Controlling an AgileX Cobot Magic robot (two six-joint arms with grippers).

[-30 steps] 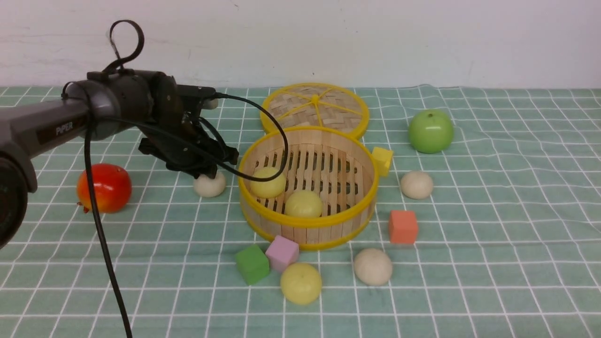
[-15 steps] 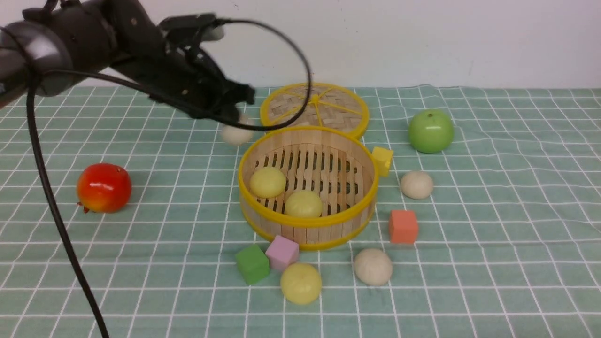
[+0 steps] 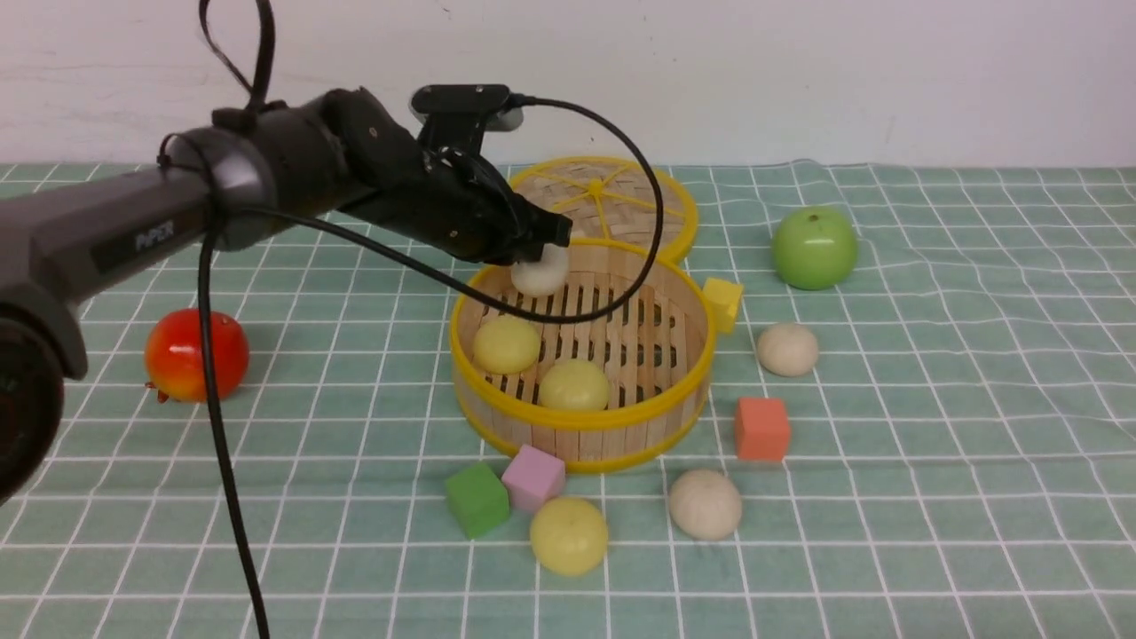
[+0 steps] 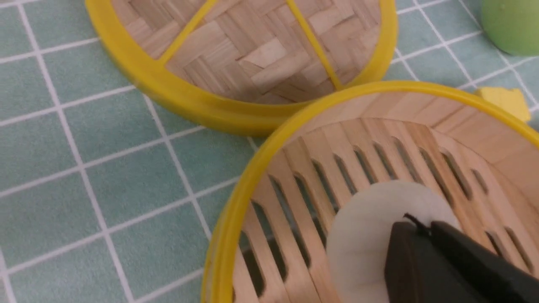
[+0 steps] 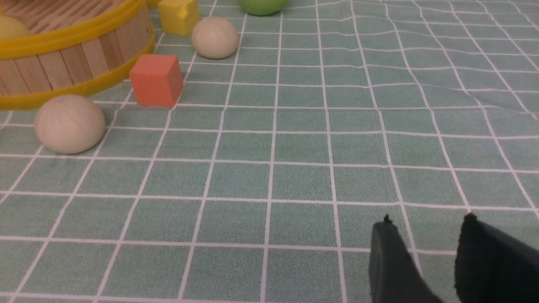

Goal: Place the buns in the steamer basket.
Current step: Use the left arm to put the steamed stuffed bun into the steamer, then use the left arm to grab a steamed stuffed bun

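**A:** One off-white bun (image 3: 540, 271) is pinched in the left tool (image 3: 537, 256), jaws closed on it, over the slats at the far-left side of the steamer basket (image 3: 581, 424). Can't tell if it touches the floor.

**B:** Yep. Inside sit a left yellow bun (image 3: 506, 344) and a front yellow bun (image 3: 574, 384). Out on the counter (image 3: 932, 399) there's a loose yellow bun (image 3: 569, 535), a near beige bun (image 3: 705, 504) and a far beige bun (image 3: 787, 349). The right tool (image 5: 427, 219) is low over the counter, jaws apart, gripping nothing.
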